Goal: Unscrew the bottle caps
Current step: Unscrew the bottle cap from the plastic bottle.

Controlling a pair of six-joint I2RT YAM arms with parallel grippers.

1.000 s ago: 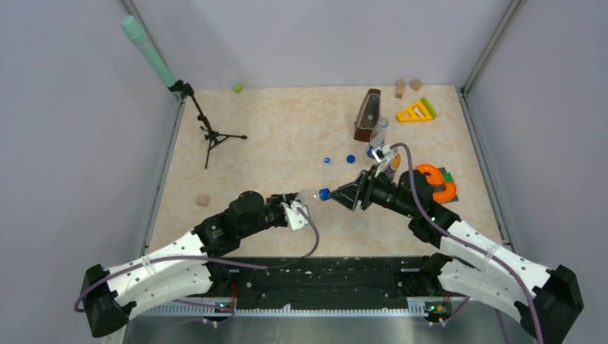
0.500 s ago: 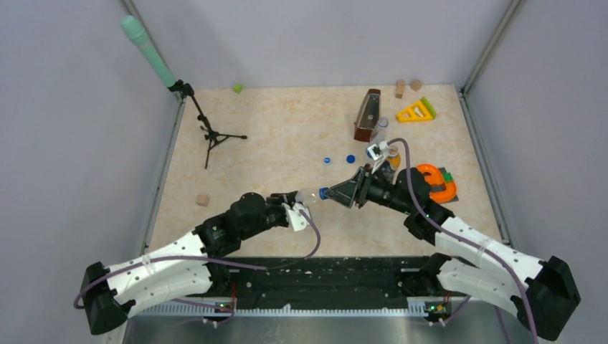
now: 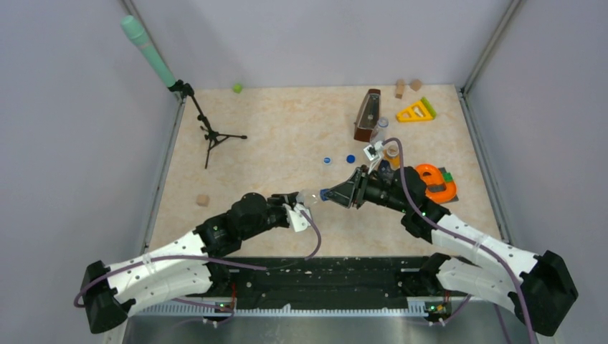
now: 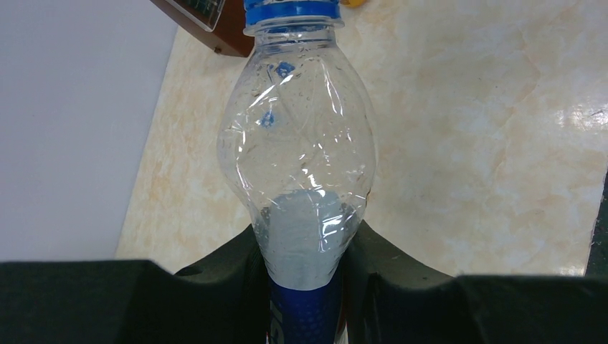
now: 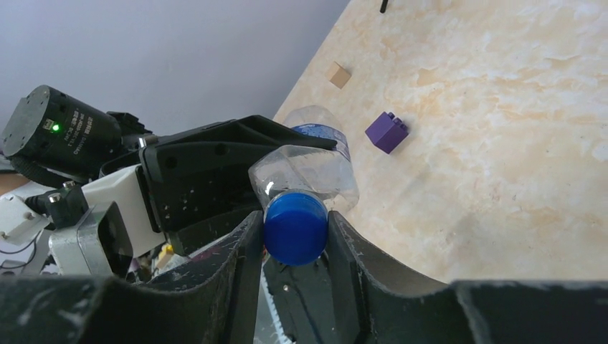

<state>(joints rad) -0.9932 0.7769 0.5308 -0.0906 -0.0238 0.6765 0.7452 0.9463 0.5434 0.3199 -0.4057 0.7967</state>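
A clear plastic bottle (image 3: pixel 308 195) lies level between the arms. My left gripper (image 3: pixel 292 208) is shut on its blue-labelled body; the bottle (image 4: pixel 297 143) fills the left wrist view, with the gripper (image 4: pixel 307 240) pinching its lower part. A dark blue cap (image 3: pixel 324 193) is on the bottle's neck. My right gripper (image 3: pixel 334 193) is shut on this cap; in the right wrist view the gripper (image 5: pixel 295 231) squeezes the cap (image 5: pixel 295 228) from both sides. Two loose caps lie on the table: a paler one (image 3: pixel 327 160) and a dark blue one (image 3: pixel 350 158).
A purple cube (image 5: pixel 387 132) and a tan cube (image 3: pixel 203 200) lie on the table. A tripod (image 3: pixel 209 133) with a green microphone stands at the back left. A brown metronome (image 3: pixel 368 115), a yellow wedge (image 3: pixel 416 111) and an orange ring toy (image 3: pixel 434 181) sit to the right.
My right gripper has closed on the cap and has shifted slightly left. The left arm and bottle have stayed nearly still.
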